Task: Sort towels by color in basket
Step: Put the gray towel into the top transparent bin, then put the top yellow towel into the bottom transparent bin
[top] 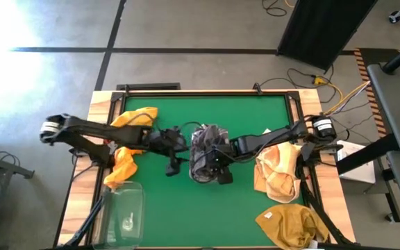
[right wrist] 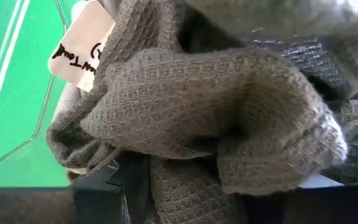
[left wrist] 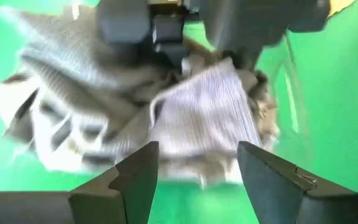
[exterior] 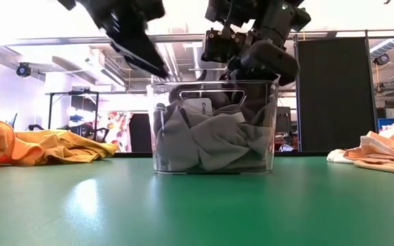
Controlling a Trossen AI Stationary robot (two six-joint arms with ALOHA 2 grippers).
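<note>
Grey waffle-weave towels (exterior: 214,140) fill the clear plastic basket (exterior: 272,126) at the centre of the green table (top: 255,208). Right gripper (top: 222,161) sits over the basket, fingers part open among the grey towels. Left gripper (left wrist: 197,165) hovers just beside it, fingers apart. Orange towels (top: 125,165) lie at both table sides.

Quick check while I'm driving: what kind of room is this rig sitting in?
Probably a lab or workshop, not a home. The low view shows an open ceiling with exposed ducting and equipment racks behind the green table; the high view shows loose cables on a bare concrete floor.
</note>
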